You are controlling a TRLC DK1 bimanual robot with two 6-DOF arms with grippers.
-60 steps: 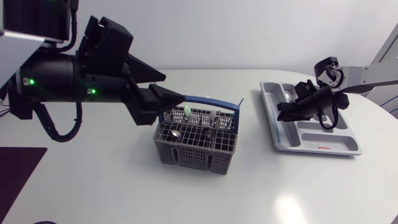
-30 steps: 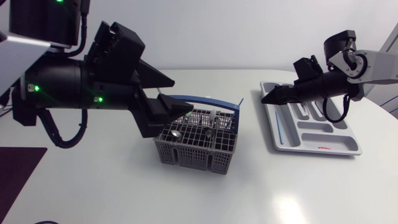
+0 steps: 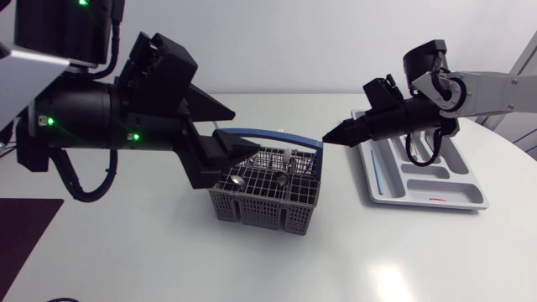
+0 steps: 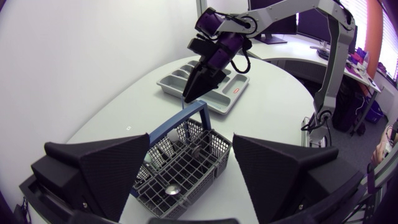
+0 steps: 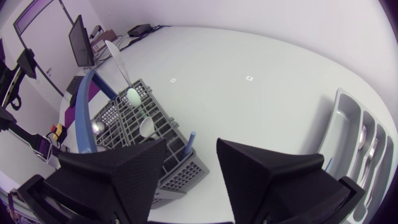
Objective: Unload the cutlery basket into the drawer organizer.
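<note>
The grey cutlery basket (image 3: 264,191) with its blue handle (image 3: 270,133) stands mid-table and holds several spoons (image 5: 147,126), one pale green (image 5: 132,95). My left gripper (image 3: 247,126) hovers open over the basket's left end, its fingers (image 4: 118,165) either side of the basket (image 4: 186,158) without touching it. My right gripper (image 3: 329,139) hangs open and empty between the basket and the grey drawer organizer (image 3: 371,183), pointing at the basket (image 5: 134,134). The organizer (image 5: 346,112) has cutlery in its compartments.
The organizer lies at the table's right with a thin blue item (image 3: 379,178) in its leftmost slot. The right arm (image 4: 214,46) crosses above the organizer (image 4: 166,84). The white table (image 3: 252,260) stretches in front of the basket.
My right gripper has left the organizer and swung left towards the basket. My left gripper has shifted slightly right over the basket's left end.
</note>
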